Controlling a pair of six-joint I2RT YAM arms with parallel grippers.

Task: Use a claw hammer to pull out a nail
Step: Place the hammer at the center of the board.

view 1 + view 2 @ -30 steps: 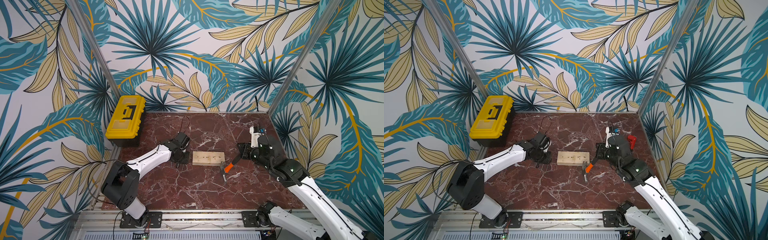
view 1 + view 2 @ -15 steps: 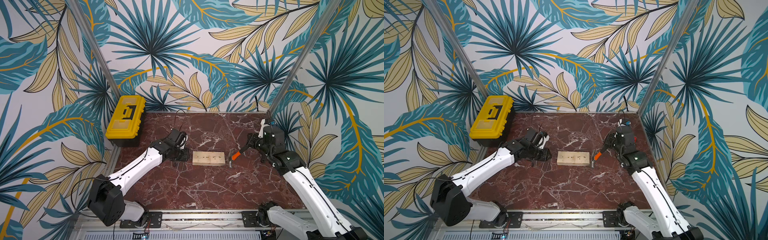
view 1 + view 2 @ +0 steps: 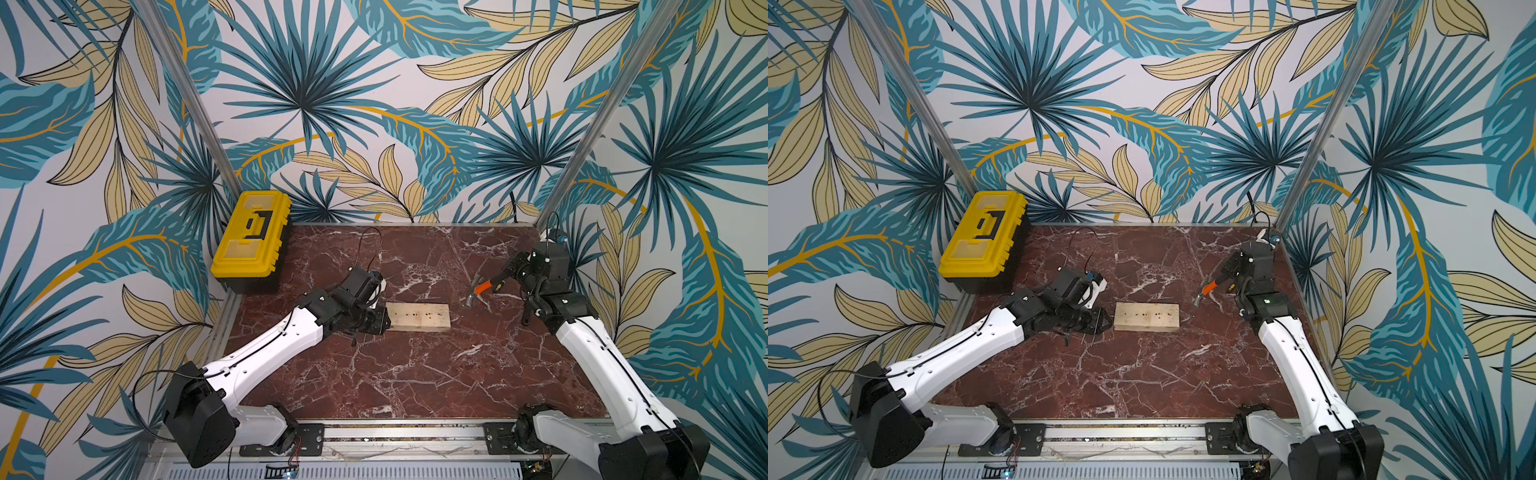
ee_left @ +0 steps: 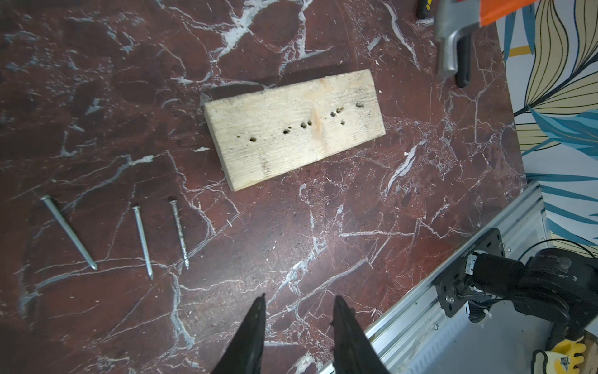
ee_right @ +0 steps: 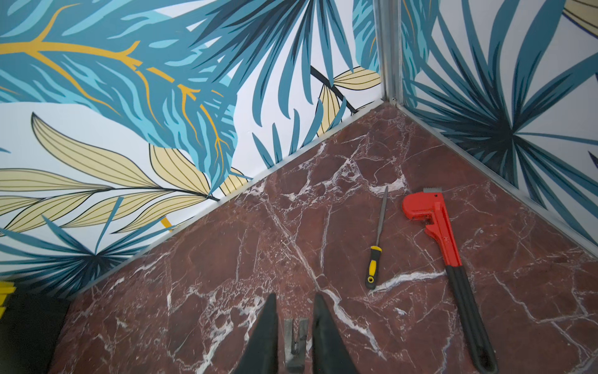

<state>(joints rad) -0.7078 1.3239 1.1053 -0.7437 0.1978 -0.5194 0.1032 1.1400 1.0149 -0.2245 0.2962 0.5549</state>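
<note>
Three nails [image 4: 142, 238] are lying loose on the surface [image 3: 415, 374]. The right pincer [image 3: 503, 277] is clamping the claw hammer [image 3: 482, 286] near the right end of the holed wooden board [image 3: 419, 316]. The left pincer [image 4: 299, 301] is hovering parted and empty. The yellow toolbox [image 3: 249, 232] is sitting closed, hiding its contents.

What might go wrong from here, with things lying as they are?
1. The silver-headed, orange-shafted claw hammer sits in the shut right gripper near the red pipe wrench and yellow-handled file; lowering it could knock them.
2. Three loose steel nails lie near the open left gripper; a sweep may scatter them.
</note>
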